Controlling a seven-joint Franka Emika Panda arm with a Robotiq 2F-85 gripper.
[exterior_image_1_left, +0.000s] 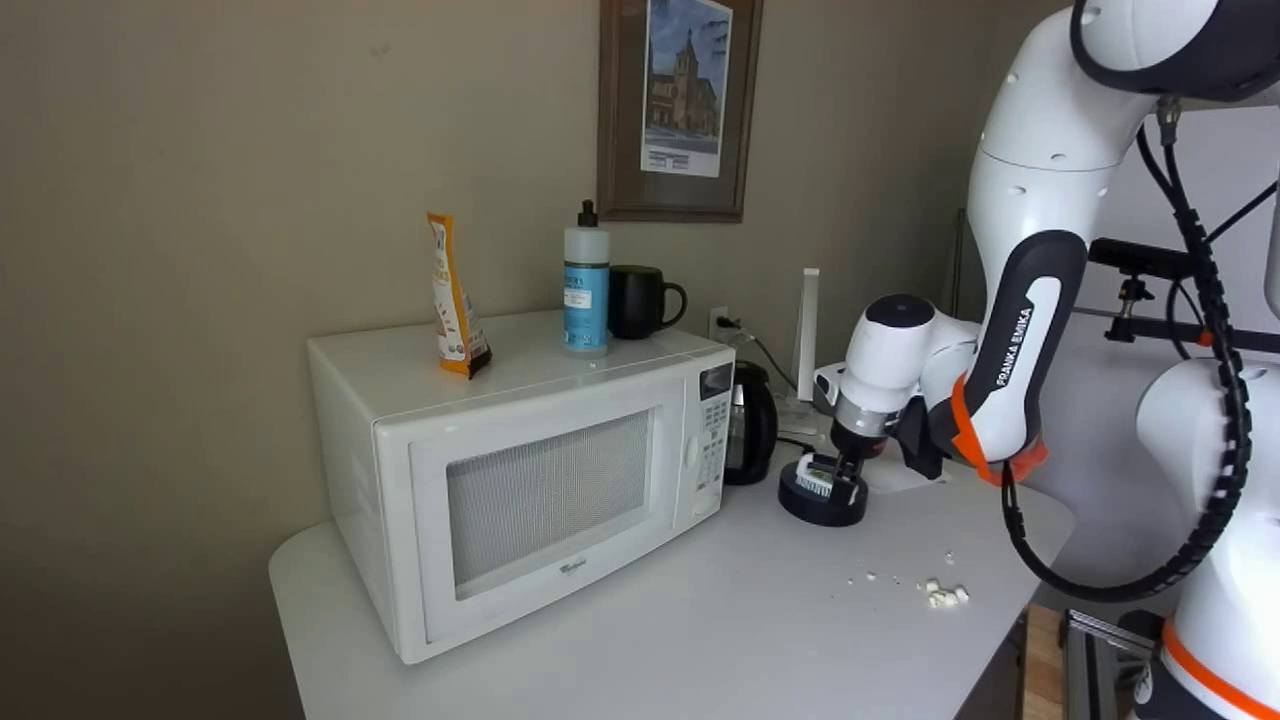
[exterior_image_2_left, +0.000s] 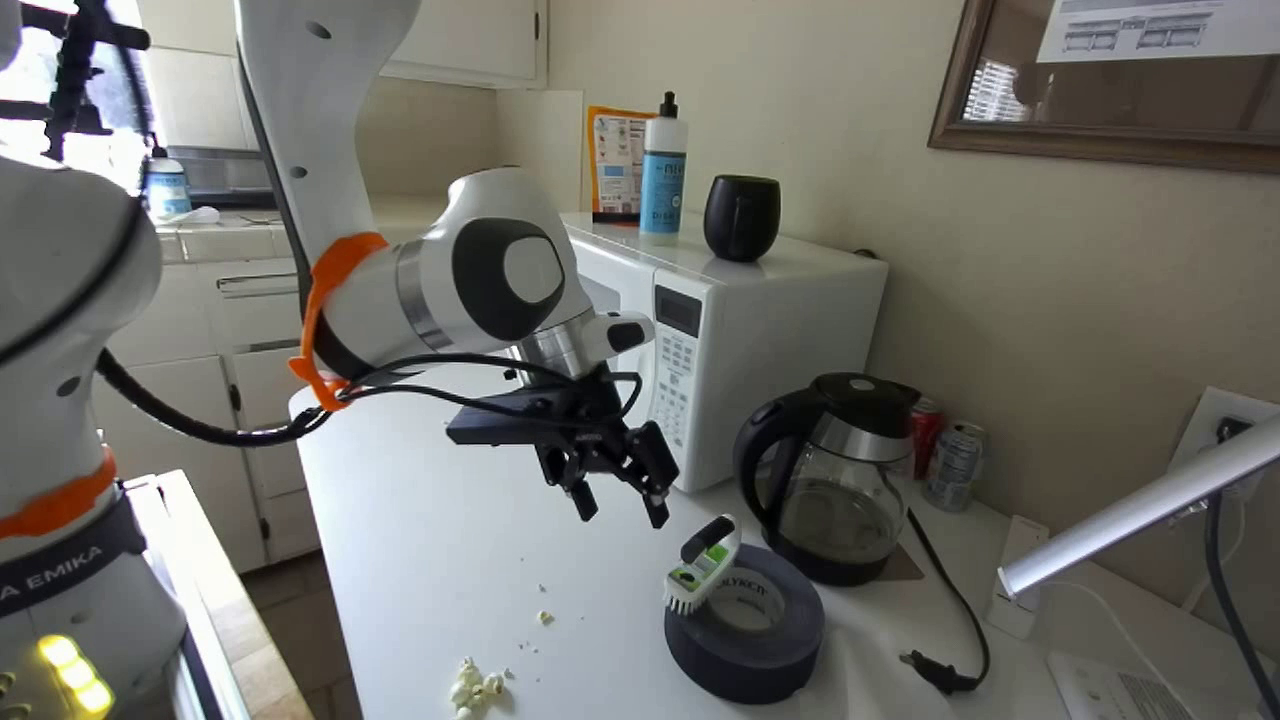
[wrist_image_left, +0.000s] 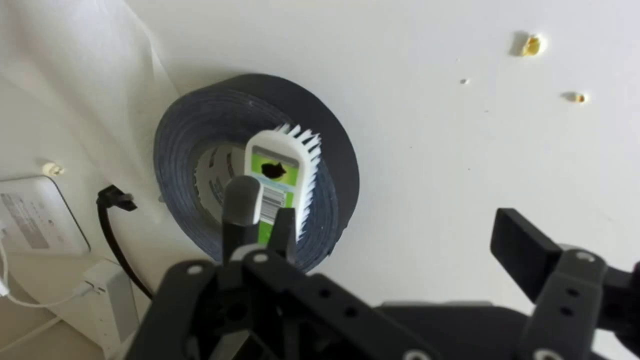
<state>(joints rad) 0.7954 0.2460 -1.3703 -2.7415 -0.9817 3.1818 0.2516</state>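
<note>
A kitchen, or the kitchen corner of a home or office — which of these cannot be told. White cupboards (exterior_image_2_left: 465, 40) hang at the upper left of an exterior view, with base cabinets (exterior_image_2_left: 225, 500) and a drawer (exterior_image_2_left: 257, 325) lower down on the left. In both exterior views a microwave (exterior_image_1_left: 550, 500) stands on a white worktop (exterior_image_1_left: 700, 620) — black mug (exterior_image_1_left: 635, 300) on top of it, glass kettle (exterior_image_2_left: 840, 510) just beside.

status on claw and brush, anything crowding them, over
Claw open, empty, near the brush; brush resting on top of the tape roll; kettle close by the roll, might crowd an approach.
</note>
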